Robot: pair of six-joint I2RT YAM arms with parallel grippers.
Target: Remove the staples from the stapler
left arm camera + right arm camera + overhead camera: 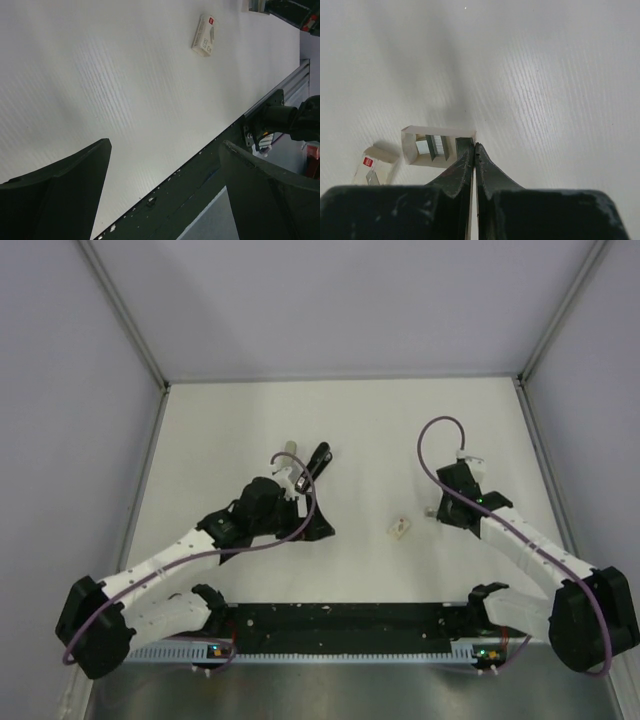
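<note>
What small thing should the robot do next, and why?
Probably turn the left hand toward the stapler: its fingers are open, empty and turned away from it, while the right hand is shut on the staple tray, so nothing holds the stapler.

- Stapler (319, 461): slim and black; I see it only in the overhead view.
- Lies on the tabletop (380, 420), left of centre, angled, far end tipped right.
- Open or closed: can't tell.

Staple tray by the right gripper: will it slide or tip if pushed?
Likely slides readily: the tray looks thin-walled and light. It lies low and flat, so tipping seems unlikely. Its open side might let the staples spill.
</note>
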